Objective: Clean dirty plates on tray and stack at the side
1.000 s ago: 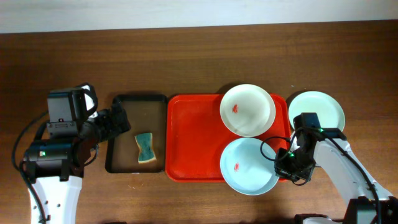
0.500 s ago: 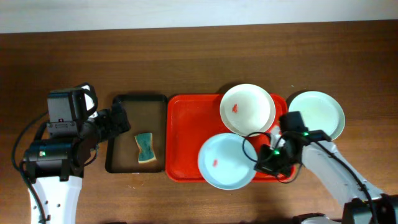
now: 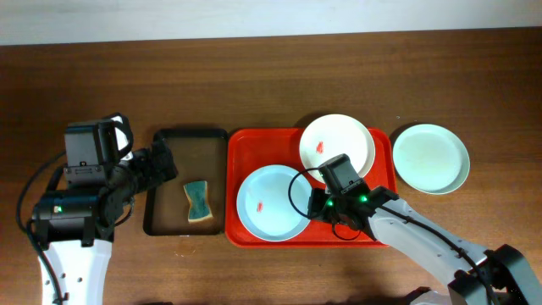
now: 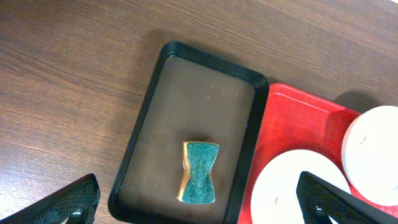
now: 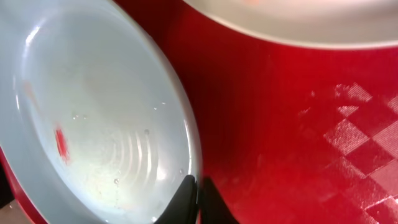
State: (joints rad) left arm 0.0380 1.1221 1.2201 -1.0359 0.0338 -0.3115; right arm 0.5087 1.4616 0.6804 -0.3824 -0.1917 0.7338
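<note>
While right gripper [image 3: 318, 206] pinches rim, blue plate [image 3: 271, 203] now farther left.

I can read no writing from here, no label, brand or number on the red tray [image 3: 254, 148], the pale blue plate [image 3: 271, 203], the black-rimmed tray [image 3: 190, 157], the sponge [image 3: 197, 202]

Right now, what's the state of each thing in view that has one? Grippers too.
Blue plate: on tray, red smear, rim pinched by right gripper.
White plate: on tray, red smear, not held.
Green plate: on table right of tray, no smear visible.
Sponge: lying in black tray, untouched.
Left gripper: open, empty.
Right gripper: shut on blue plate.
</note>
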